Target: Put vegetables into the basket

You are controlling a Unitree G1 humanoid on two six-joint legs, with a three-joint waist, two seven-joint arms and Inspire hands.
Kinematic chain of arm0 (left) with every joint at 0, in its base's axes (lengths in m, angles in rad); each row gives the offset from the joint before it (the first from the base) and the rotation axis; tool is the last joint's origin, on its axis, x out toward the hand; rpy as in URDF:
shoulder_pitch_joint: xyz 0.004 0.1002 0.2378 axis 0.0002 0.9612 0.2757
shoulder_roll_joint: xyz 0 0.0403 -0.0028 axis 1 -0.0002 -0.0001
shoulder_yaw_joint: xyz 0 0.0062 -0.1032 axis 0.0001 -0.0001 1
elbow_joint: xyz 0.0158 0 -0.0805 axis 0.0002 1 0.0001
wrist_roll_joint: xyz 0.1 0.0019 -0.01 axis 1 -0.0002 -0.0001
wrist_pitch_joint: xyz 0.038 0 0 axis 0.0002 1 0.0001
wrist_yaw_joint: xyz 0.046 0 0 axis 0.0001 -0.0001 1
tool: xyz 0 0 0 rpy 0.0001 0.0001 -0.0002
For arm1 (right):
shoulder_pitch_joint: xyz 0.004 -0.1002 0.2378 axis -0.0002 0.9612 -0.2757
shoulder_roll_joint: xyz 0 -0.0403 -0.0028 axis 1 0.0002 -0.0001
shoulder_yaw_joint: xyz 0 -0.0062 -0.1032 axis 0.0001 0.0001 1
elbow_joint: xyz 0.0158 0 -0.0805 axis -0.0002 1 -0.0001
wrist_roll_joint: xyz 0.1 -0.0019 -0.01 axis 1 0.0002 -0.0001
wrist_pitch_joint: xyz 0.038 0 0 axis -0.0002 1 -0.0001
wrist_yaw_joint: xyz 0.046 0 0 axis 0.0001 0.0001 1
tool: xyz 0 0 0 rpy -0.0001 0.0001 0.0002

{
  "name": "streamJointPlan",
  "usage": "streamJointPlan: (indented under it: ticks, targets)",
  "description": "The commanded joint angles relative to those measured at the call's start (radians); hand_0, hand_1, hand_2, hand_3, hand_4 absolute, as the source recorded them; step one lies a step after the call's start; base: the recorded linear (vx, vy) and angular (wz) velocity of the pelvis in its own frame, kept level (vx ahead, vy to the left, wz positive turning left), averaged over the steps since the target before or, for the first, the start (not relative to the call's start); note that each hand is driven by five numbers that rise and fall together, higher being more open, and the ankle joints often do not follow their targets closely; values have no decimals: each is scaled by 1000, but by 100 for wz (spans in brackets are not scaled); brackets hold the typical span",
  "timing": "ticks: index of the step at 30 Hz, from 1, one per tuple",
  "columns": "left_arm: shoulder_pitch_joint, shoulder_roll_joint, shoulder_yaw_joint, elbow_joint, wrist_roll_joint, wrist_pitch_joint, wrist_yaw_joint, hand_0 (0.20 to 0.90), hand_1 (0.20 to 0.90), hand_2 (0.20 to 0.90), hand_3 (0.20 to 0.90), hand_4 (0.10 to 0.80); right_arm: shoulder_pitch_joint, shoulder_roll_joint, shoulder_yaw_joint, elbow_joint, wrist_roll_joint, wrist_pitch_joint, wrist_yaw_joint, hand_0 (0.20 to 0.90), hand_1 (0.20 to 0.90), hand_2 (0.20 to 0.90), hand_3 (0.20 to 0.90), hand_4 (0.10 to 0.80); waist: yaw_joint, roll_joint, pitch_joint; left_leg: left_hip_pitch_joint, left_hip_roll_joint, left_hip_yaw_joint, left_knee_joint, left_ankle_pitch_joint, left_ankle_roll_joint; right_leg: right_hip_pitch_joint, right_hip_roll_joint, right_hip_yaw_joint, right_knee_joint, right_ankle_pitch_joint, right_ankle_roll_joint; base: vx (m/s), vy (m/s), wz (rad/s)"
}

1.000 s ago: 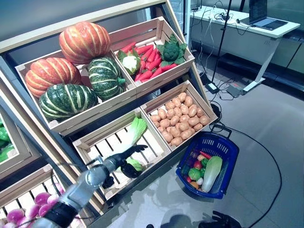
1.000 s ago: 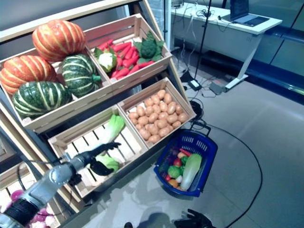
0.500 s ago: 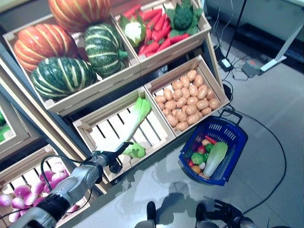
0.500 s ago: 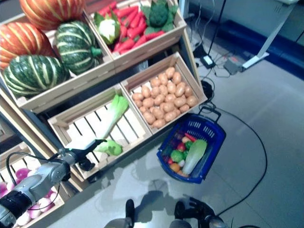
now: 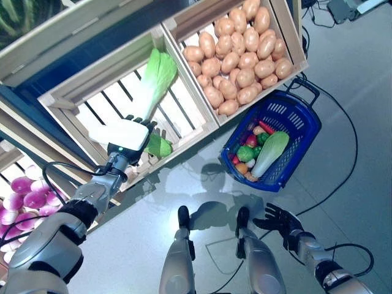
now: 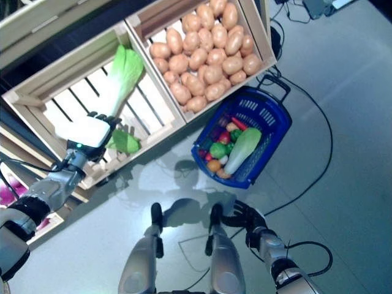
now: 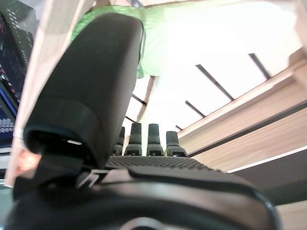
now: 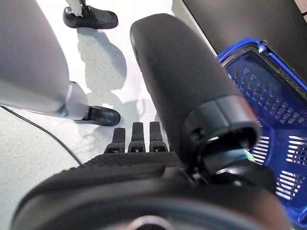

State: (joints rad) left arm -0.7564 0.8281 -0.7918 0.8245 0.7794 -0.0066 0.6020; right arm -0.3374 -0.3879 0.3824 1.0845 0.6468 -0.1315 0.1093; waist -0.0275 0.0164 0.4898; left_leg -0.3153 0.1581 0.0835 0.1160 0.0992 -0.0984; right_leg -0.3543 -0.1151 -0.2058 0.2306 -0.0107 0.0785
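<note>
The left hand (image 5: 128, 136) has gone deeper into the crate (image 5: 67, 101), flat and loose beside the cabbage (image 5: 153, 76). The right hand (image 5: 275, 218) hangs loose near the basket (image 5: 303, 131).

Left hand (image 5: 127, 136) sits in the slatted crate (image 5: 79, 101); crate walls box it in, cabbage (image 5: 151, 79) lies at 1 o'clock. Open floor (image 5: 202, 177) at 4 o'clock runs to the blue basket (image 5: 306, 125). Basket is half full, potato crate (image 5: 288, 37) at its 12.

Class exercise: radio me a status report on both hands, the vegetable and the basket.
Left hand open, over the cabbage in the slatted crate. Right hand open, idle, low by the floor. Basket on floor, part filled. Path clear.
</note>
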Motion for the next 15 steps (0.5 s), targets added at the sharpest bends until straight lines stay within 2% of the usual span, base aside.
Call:
streamJointPlan:
  ticks: [1, 7, 15]
  targets:
    - [-131, 2, 72, 39, 35, 49, 191, 900, 900, 900, 900, 800, 28, -53, 25, -108, 88, -60, 18, 900, 900, 900, 900, 800, -28, -22, -12, -199, -12, -37, 245, -81, -2, -80, 15, 68, 148, -93, -56, -67, 41, 0]
    - [-207, -11, 81, 92, 74, 77, 287, 900, 900, 900, 900, 800, 10, -56, 28, -197, 106, -65, -8, 900, 900, 900, 900, 800, -35, -42, 30, -305, -25, -49, 349, -117, 6, -200, 2, 95, 265, -111, -48, -72, 51, 3]
    - [-232, -8, 73, 128, 84, 91, 297, 900, 900, 900, 900, 800, 7, -71, 7, -284, 113, -61, -44, 900, 900, 900, 900, 800, -43, -58, 30, -416, -38, -39, 430, -150, 10, -331, -14, 108, 371, -130, -35, -24, 25, -1]
